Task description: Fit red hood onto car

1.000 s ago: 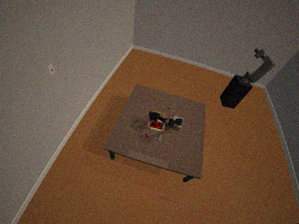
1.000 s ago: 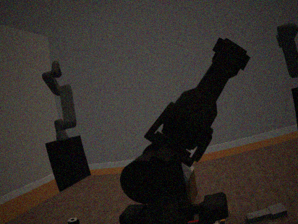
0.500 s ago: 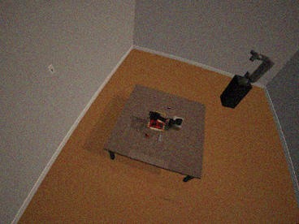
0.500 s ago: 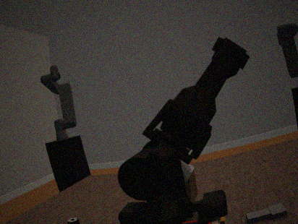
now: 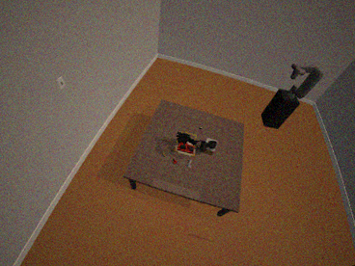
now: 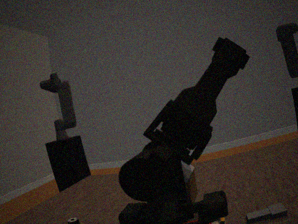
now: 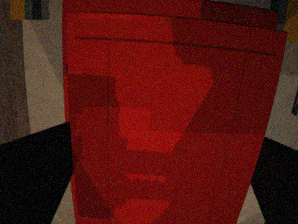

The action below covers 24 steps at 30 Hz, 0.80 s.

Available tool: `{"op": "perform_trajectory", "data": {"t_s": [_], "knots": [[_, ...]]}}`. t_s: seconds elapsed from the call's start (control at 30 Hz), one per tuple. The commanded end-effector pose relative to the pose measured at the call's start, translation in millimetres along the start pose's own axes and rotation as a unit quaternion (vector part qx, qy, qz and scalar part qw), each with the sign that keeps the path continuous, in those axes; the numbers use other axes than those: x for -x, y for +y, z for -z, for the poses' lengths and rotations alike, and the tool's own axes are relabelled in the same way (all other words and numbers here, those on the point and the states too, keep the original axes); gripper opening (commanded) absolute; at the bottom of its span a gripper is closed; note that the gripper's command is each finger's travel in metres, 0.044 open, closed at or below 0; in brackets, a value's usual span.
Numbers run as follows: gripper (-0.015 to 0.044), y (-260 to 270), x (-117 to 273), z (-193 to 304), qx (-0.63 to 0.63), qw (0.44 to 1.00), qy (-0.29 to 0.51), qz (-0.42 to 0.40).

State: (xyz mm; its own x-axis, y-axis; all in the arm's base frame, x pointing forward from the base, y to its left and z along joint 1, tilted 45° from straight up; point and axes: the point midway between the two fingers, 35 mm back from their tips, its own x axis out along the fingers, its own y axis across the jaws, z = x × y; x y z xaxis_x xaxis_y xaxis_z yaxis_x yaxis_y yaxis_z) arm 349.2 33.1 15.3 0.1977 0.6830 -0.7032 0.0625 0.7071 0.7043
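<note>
Pincer: clamped on the red hood; in the wrist view its black fingers stood at the left and right sides of the shell.
Hood [image 5: 186,148] [image 7: 175,100]: in the top view, red showed over the pale-edged jig [image 5: 185,154], around the middle of the surface [image 5: 216,180] [image 6: 249,184]; whether it sat flat on the deck could not be told.
Wrist view only: the shell close up, filling most of the picture, with a thin dark line across its far part and patches of shadow.
Top view only: the table's outline and a small red piece [image 5: 174,161] near the jig.
Exterior view only: a white-topped cylinder [image 6: 73,220] at the near left, cut off by the lower edge.
Arm [image 5: 201,144] [image 6: 195,101]: a near-black outline in the exterior view, blocking much of the work.
Hidden: pegs, engine and corner holes could not be made out in any view.
Hard to see: in the top and exterior views, the pincer merged with the dark arm parts.
</note>
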Motion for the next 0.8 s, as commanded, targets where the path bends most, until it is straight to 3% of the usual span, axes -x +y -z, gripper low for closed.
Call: {"op": "perform_trajectory", "data": {"t_s": [0.0, 0.77], "knots": [[0.0, -0.1, -1.1, 0.1, -0.002, 1.0, 0.0, -0.001], [0.0, 0.0, -10.1, 0.2, -0.002, 1.0, 0.0, -0.001]]}}
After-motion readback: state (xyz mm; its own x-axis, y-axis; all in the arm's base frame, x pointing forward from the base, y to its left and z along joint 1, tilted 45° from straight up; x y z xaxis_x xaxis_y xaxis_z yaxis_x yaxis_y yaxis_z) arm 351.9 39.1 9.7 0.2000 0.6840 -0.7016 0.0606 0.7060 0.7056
